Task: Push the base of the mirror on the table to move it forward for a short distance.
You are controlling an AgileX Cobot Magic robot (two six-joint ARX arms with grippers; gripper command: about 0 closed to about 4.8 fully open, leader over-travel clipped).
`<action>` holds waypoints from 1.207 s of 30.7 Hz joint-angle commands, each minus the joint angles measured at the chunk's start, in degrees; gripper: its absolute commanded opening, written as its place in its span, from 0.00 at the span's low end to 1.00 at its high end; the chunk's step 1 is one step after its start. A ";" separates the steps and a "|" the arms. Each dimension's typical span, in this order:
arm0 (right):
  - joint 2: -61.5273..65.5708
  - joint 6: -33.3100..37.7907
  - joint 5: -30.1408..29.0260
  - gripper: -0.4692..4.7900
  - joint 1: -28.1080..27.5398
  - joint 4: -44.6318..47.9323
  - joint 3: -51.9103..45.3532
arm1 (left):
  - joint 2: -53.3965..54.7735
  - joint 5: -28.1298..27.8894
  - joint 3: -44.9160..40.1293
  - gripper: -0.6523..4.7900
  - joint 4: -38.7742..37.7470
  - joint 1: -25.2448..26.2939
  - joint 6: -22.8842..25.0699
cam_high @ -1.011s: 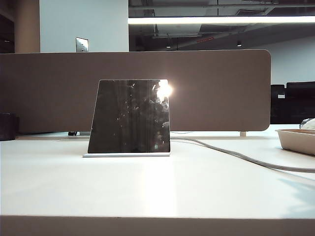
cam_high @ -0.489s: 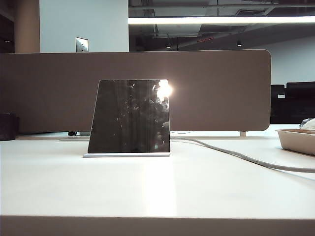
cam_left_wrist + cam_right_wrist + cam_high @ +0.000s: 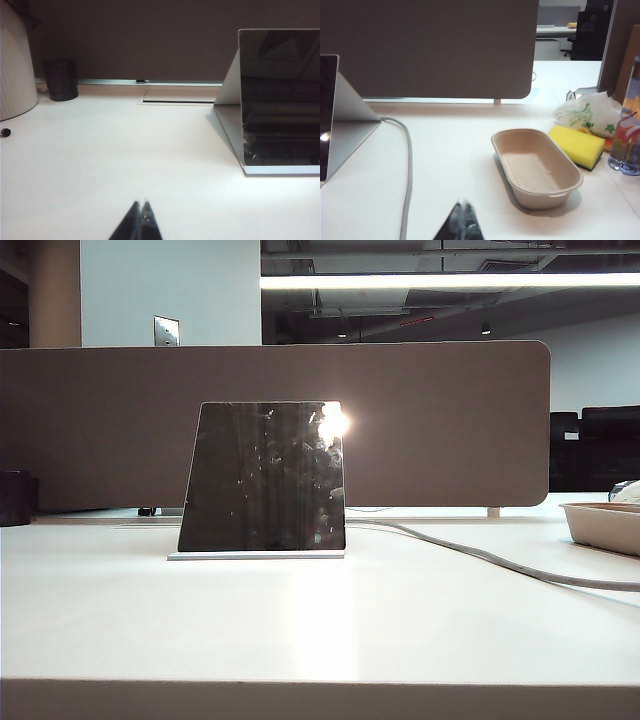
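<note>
The left gripper hovers low over the table with fingertips pressed together, holding nothing, well short of the mirror. The right gripper is likewise closed and empty, near the beige tray. The mirror stands tilted on its base, mid-table.
</note>
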 commanded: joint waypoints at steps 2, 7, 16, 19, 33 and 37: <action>-2.29 0.66 -1.14 0.08 -0.02 2.54 -2.43 | 0.02 0.22 0.07 0.12 0.50 0.04 0.24; -5.05 1.22 -1.51 0.08 0.17 2.16 -4.20 | 0.02 0.24 0.07 0.12 0.52 0.04 0.24; -5.42 0.59 -1.51 0.08 0.48 2.29 -4.20 | 0.02 0.22 0.07 0.12 0.50 0.04 0.24; -5.42 0.59 -1.51 0.08 0.50 2.29 -4.20 | 0.02 0.22 0.07 0.12 0.50 0.04 0.24; -5.42 0.61 -1.51 0.08 -1.25 2.25 -4.20 | 0.02 0.22 0.07 0.12 0.50 0.04 0.24; -5.42 0.59 -1.49 0.08 -1.86 2.21 -4.20 | 0.02 0.22 0.07 0.12 0.50 0.04 0.24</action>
